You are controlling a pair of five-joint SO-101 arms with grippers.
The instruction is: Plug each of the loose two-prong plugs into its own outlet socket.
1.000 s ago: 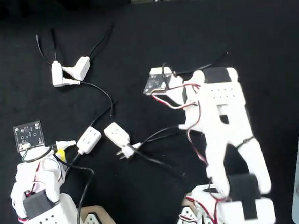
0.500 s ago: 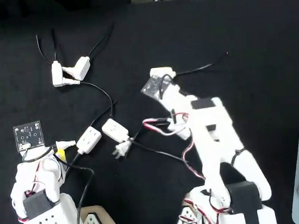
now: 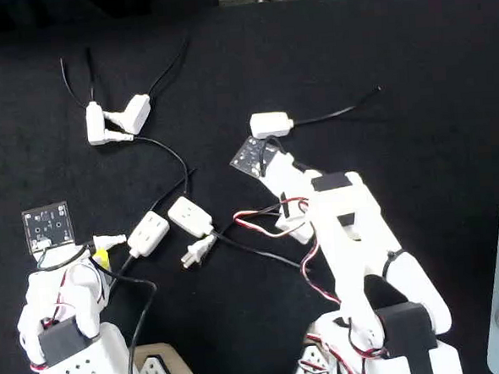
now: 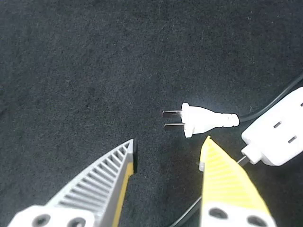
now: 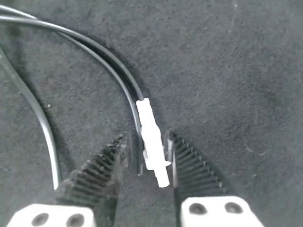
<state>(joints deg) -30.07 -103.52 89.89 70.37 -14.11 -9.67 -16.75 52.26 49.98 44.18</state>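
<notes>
White plug [image 5: 152, 142] is being straddled on black cloth [image 5: 246, 71] by the right gripper [image 5: 146, 135], swung left from the far connector [image 3: 271, 124]; jaws are being held narrowly parted, so the plug is seemingly just being released. The left gripper [image 4: 168, 140] is being held agape beside another plug [image 4: 201, 120].

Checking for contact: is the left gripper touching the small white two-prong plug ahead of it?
Apart. The left wrist view shows black cloth between the white two-prong plug and both fingers of the left gripper.
</notes>
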